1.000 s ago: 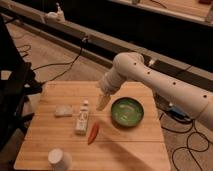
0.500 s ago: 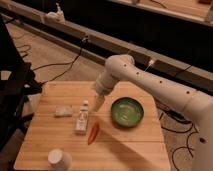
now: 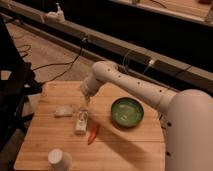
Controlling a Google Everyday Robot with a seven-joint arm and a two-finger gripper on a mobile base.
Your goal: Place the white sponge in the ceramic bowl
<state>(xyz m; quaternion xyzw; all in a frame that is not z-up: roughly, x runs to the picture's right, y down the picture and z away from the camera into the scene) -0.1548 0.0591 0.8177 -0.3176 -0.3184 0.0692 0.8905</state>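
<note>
Five loose items lie on a wooden tabletop (image 3: 125,145), with one white robot arm (image 3: 131,86) reaching across it from the right. The arm, the largest element, bends down over the middle of the board, which suits a descent from above. The green ceramic bowl (image 3: 116,112), the widest dish, sits right of centre and looks empty, so it is ready to receive the load. A white cup (image 3: 59,158) stands near the front edge, well apart from the work. A white bottle (image 3: 81,122) stands left of the bowl, directly under the wrist, with a red pepper (image 3: 93,133) just beside it. The white sponge (image 3: 63,111) rests flat on the board, left of the bottle and apart from the bowl. The pincer (image 3: 86,103) hangs above the bottle, right of the sponge. Whether it is open or closed cannot be told, and nothing is visibly in its hold. The pickup appears not yet made.
</note>
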